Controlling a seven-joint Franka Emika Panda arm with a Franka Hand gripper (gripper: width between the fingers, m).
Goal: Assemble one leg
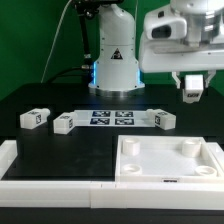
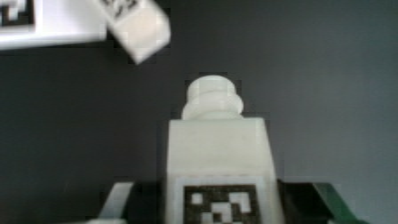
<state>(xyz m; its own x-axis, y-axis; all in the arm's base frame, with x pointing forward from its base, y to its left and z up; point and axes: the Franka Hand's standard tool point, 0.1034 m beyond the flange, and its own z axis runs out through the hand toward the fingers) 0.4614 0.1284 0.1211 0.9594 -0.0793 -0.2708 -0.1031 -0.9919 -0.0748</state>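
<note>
Exterior view: where is the hand to be found?

The hand (image 1: 192, 94) is seen at the upper right of the frame, raised clear of the black table (image 1: 60, 150). It is kept well apart from the tray (image 1: 165, 180), which is laid at the lower right.

And how is the hand set?

It is clamped on the leg (image 2: 221, 150). In the wrist view the white block is gripped between the two dark fingers (image 2: 121, 205). Its square tag is turned to the camera, and its rounded stud is pointed away from the hand, over the dark table.

What else is laid out?

The marker board (image 1: 110, 118) is seen at the middle of the exterior frame, in front of the arm's base (image 1: 112, 62). A second leg (image 1: 65, 124) is set just beside the board's end on the exterior view's left. A third leg (image 1: 160, 120) is set just beside its end on the exterior view's right. A fourth leg (image 1: 35, 118) is placed farther out, at the middle left. A white wall (image 1: 50, 183) is run along the lower left of the frame.

Is any of that caught by the wrist view?

A corner of the marker board is caught, blurred, with one of the loose legs just beside it. Which leg it is cannot be told.
</note>
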